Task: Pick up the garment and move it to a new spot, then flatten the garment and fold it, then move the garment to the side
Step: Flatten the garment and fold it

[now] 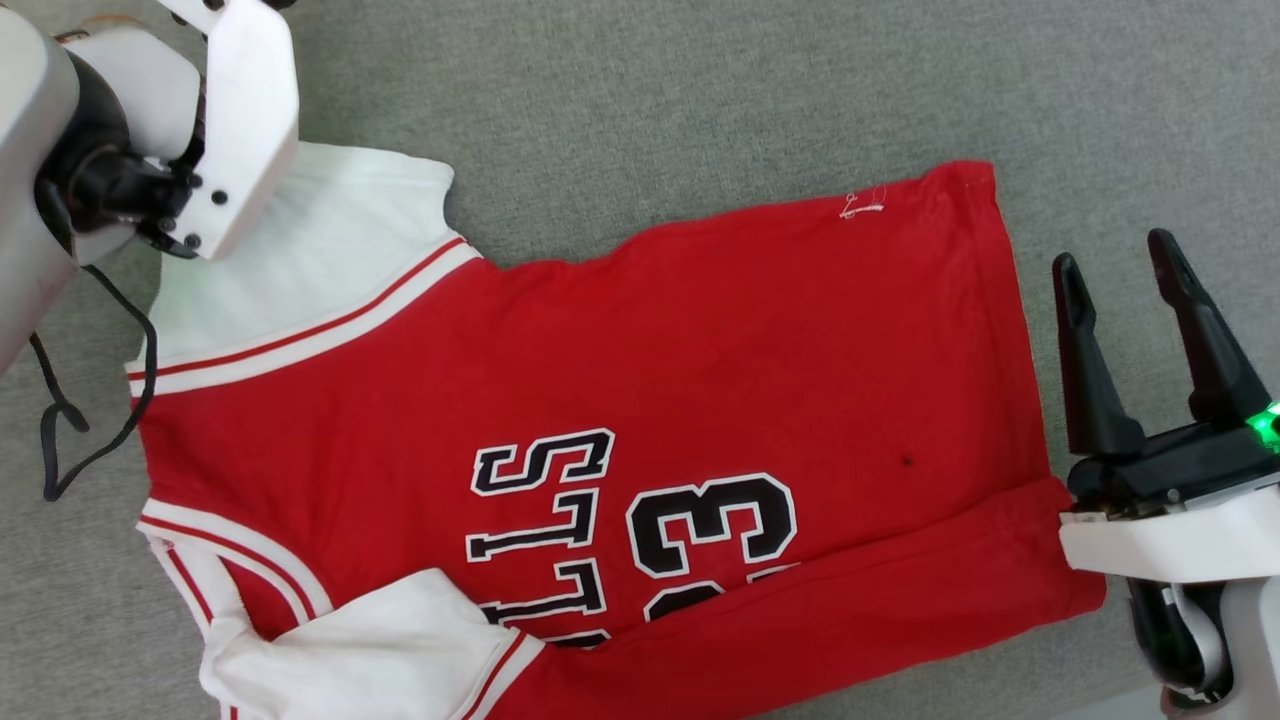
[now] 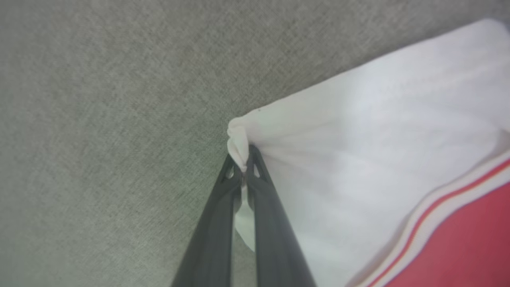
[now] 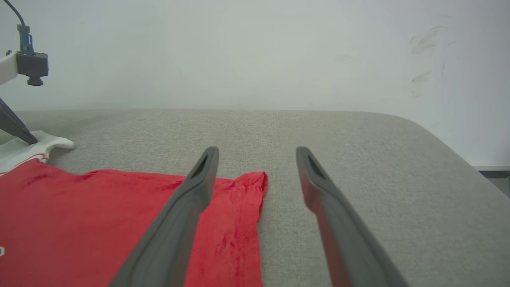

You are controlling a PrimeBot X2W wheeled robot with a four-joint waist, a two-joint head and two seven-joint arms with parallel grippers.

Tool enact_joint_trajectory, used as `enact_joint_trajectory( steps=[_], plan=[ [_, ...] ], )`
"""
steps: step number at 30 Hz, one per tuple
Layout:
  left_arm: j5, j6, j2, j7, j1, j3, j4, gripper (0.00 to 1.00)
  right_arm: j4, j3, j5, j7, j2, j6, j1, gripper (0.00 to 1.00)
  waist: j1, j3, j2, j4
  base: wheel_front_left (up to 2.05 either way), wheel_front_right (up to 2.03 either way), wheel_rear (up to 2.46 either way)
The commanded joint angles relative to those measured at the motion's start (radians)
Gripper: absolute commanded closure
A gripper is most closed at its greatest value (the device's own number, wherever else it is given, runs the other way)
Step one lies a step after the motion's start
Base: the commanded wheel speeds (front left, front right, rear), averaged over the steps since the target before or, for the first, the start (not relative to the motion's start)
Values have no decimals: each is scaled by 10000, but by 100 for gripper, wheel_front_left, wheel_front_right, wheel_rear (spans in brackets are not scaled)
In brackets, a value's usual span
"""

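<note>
The garment (image 1: 620, 400), a red jersey with white sleeves and black "33", lies spread on the grey surface, its near long edge folded over. In the left wrist view my left gripper (image 2: 244, 169) is shut on the corner of a white sleeve (image 2: 358, 139), the cloth bunched between its tips. In the head view the left forearm (image 1: 200, 120) covers that sleeve's far end. My right gripper (image 1: 1115, 260) stands open beside the hem (image 1: 1010, 330), nothing between its fingers; the hem corner (image 3: 251, 187) lies beside its left finger (image 3: 199, 179).
The grey padded surface (image 1: 700, 90) extends beyond the jersey at the top and right. Its rounded far edge (image 3: 438, 135) meets a white wall (image 3: 255, 52). A black cable (image 1: 90, 420) hangs from the left arm at the left.
</note>
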Motion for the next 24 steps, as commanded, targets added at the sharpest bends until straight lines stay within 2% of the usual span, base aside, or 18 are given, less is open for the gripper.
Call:
enact_joint_trajectory(
  steps=[1,7,11,13,16,24],
  plan=[
    [29,-2,99,37,421,-141,150,100,15,-34,75,-39,-87,-8,-136,0,-1,-130,-1,66,0,0,0],
    [-52,-86,-29,-649,503,-27,-49,100,-38,-443,-48,67,-694,-8,-748,0,-1,-955,-1,394,0,0,0],
    [-133,-117,-142,-1082,719,-22,-248,100,-114,-488,-117,920,-1476,-8,-1363,0,-1,-1501,-1,714,0,0,0],
    [-70,-166,-193,-1247,781,-108,-422,100,-71,-294,53,1908,-1976,-8,-1703,0,-1,-1689,-1,892,0,0,0],
    [-148,-188,-334,-1505,912,-182,-706,100,106,159,535,3971,-2908,-8,-2221,0,-1,-1876,-1,1156,0,0,0],
    [-95,-234,-553,-2020,972,-296,-1289,100,477,2250,3040,9420,-5528,-8,-4048,0,-1,-1874,-1,1753,0,0,0]
  ],
)
